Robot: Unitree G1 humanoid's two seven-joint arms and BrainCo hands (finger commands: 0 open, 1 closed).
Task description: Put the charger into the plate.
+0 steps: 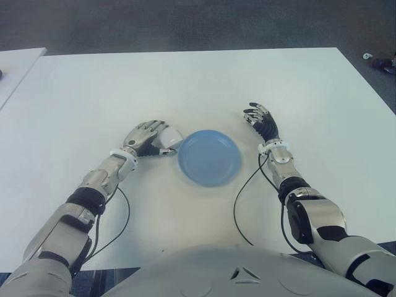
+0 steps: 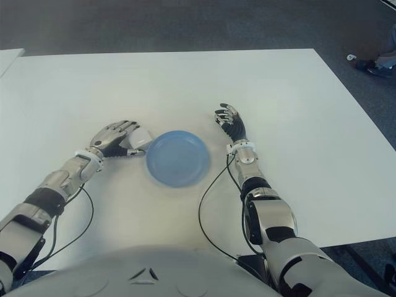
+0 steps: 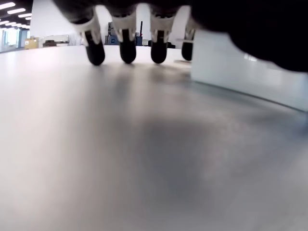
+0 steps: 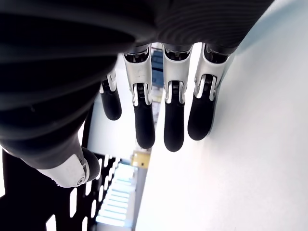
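White table, blue plate near its front centre, left hand just left of the plate with fingers open around the white charger standing on the tabletop, right hand right of the plate, fingers relaxed apart, holding nothing

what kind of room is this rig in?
Probably an office or lab: a big white table on grey carpet, a second table alongside. Left hand is open around the charger beside the plate.
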